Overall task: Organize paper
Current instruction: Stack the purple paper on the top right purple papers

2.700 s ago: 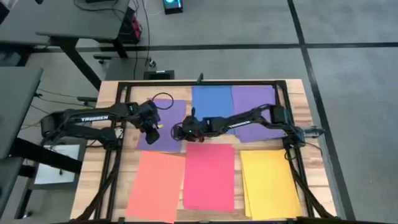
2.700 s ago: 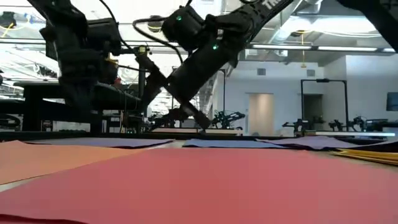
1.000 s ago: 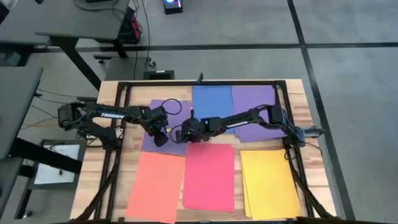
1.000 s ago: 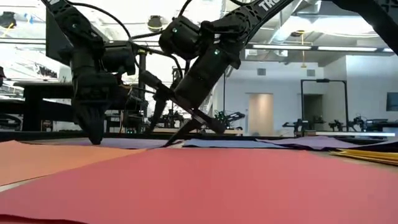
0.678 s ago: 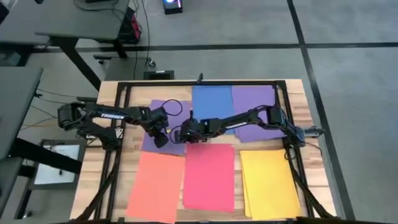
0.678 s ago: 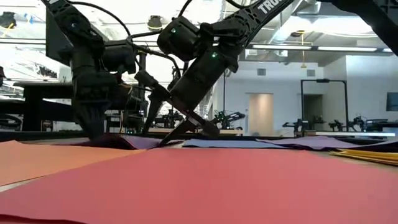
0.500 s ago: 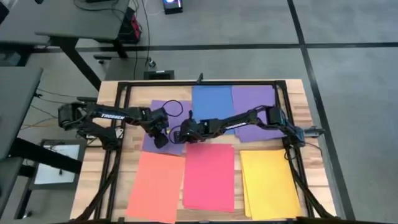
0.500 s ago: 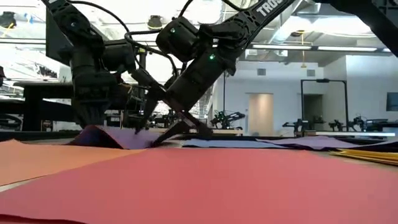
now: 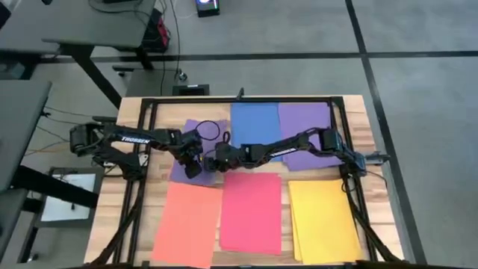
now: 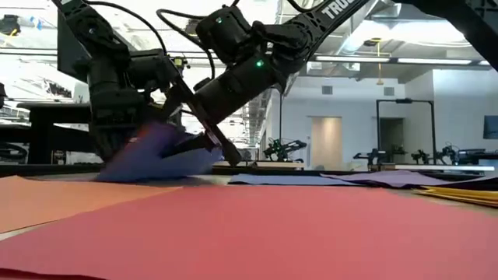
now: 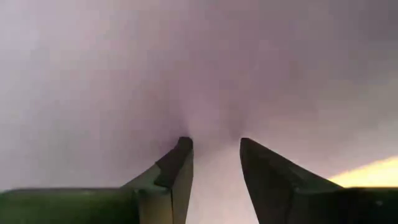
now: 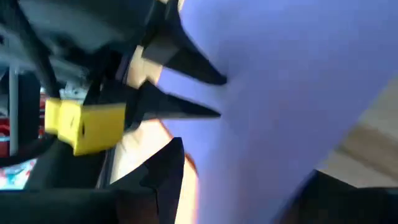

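Observation:
Six sheets of paper lie on the table. At the far left lies a purple sheet (image 9: pixel 190 128), with a blue one (image 9: pixel 254 119) and a second purple one (image 9: pixel 306 131) beside it. Along the near edge lie a salmon-orange (image 9: pixel 187 224), a pink-red (image 9: pixel 250 213) and a yellow sheet (image 9: pixel 325 220). The left purple sheet (image 10: pixel 156 155) stands up in a hump. My left gripper (image 11: pixel 214 152) stands on it from above, fingers a little apart. My right gripper (image 9: pixel 210 161) is open at the sheet's right edge, with the raised paper (image 12: pixel 286 124) between its fingers. My left gripper presses both fingertips (image 11: pixel 180 152) down on the purple sheet's near half, pointing down from above. The paper puckers between the tips (image 11: pixel 214 134) and rises around them. My right gripper comes slanting down from the table's right. One finger (image 10: pixel 204 143) lies under the sheet's raised right edge (image 10: pixel 183 148) and the other (image 10: pixel 220 148) above it. The edge rests lifted on the lower finger; the sheet's left part stays on the table.
A black frame (image 9: pixel 149 112) runs round the work area. A cable loop (image 9: pixel 213 128) hangs over the purple sheet's far part. The two arms cross the middle of the table close to each other.
My right gripper has gone toward the table's left and tipped flatter, its lower finger sliding under the purple sheet's right edge. That edge has risen from flat into a tall hump against my left gripper.

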`<state>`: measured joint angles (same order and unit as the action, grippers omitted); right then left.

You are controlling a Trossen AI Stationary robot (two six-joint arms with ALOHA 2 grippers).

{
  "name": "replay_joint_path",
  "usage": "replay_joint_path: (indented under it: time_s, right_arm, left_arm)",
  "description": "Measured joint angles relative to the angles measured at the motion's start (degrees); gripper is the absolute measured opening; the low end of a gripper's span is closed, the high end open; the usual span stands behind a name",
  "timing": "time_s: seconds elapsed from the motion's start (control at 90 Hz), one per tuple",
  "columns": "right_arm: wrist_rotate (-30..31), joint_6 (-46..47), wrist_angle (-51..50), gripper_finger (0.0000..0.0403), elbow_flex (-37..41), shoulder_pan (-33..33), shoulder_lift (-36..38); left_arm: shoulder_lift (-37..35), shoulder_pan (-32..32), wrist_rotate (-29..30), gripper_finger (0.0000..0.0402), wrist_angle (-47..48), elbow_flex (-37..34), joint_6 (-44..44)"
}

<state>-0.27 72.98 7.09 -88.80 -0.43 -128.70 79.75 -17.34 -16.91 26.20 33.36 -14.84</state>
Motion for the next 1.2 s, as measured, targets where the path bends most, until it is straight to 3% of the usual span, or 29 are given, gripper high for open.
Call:
replay_joint_path:
  time_s: [0.211, 0.489, 1.2]
  right_arm:
    - [-0.67, 3.78, -3.16, 0.0161, -0.03, 0.30, 0.15]
    - [-1.38, 3.64, -17.18, 0.0161, -0.08, -0.75, 5.54]
    - [-4.28, 8.06, -15.06, 0.0161, -0.06, -0.84, 6.71]
  left_arm:
    - [0.00, -0.02, 0.00, 0.0118, 0.08, 0.00, 0.47]
    - [0.00, -0.02, 0.00, 0.0118, 0.04, 0.00, 0.51]
    - [0.00, -0.02, 0.07, 0.0118, 0.19, 0.00, 0.64]
